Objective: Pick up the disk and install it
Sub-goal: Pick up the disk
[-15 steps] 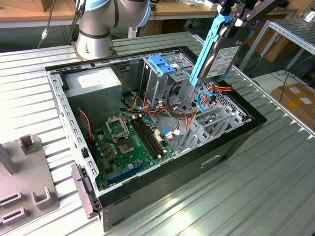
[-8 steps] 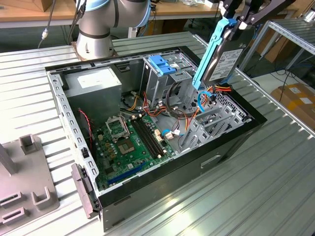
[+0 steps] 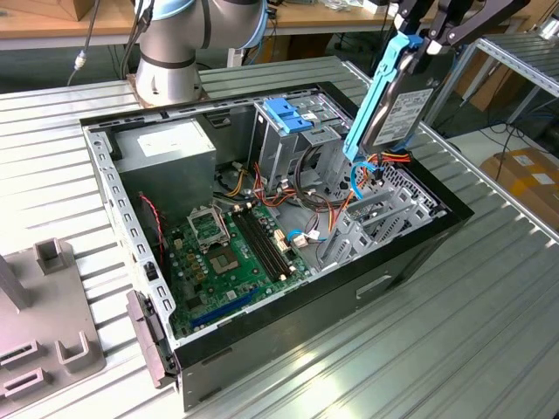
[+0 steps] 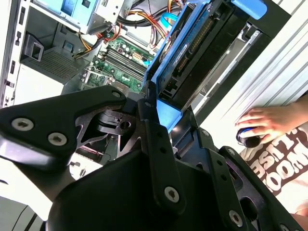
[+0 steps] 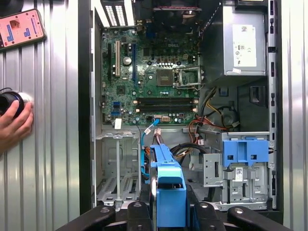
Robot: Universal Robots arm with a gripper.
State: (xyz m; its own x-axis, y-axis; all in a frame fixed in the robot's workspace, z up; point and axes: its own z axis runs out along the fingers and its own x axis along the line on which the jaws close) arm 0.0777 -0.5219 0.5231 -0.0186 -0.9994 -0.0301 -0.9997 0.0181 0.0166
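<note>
My gripper (image 3: 426, 42) is shut on the disk (image 3: 391, 98) and holds it upright in the air above the open computer case (image 3: 410, 262), over the side at the exterior view's right. The disk is dark metal with a white label and blue side rails. Its lower end hangs just above the cables and the bare metal bay (image 3: 377, 218). In the second wrist view the black fingers (image 4: 153, 120) clamp the blue rail of the disk (image 4: 192, 53). In the first wrist view the disk's blue rail (image 5: 168, 187) stands edge-on over the case, beside the bay (image 5: 118, 168).
Inside the case lie a green motherboard (image 3: 231, 253), a grey power-supply box (image 3: 166, 148) and a blue-topped drive cage (image 3: 284, 113) with loose cables between. A person's hand (image 5: 14, 120) rests on a black round object on the slatted table. A grey fixture (image 3: 44, 323) stands at the exterior view's left.
</note>
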